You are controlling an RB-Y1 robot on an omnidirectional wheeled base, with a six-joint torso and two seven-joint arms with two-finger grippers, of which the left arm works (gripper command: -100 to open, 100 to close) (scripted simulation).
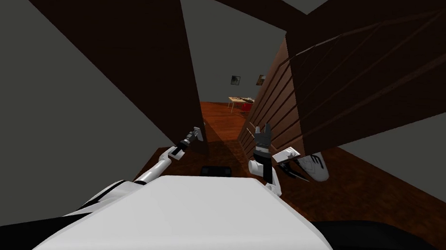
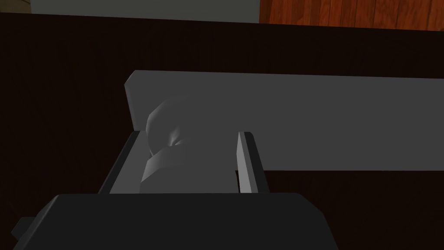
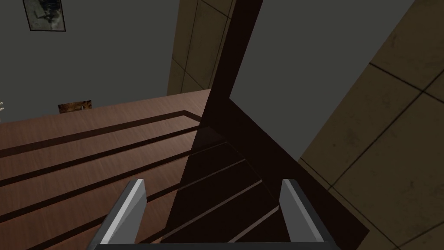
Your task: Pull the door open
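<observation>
Very dark brown on the door (image 1: 125, 54). Flat grey on the handle (image 2: 167, 126) and its plate (image 2: 325, 121). Light grey fingers (image 2: 243, 165), dark box on the left tool (image 2: 189, 136). Reddish-brown planking across the floor (image 1: 381, 186). Plain grey on the walls (image 1: 36, 121). Mid-brown with dark parallel grooves on the panelling (image 3: 65, 152).
</observation>
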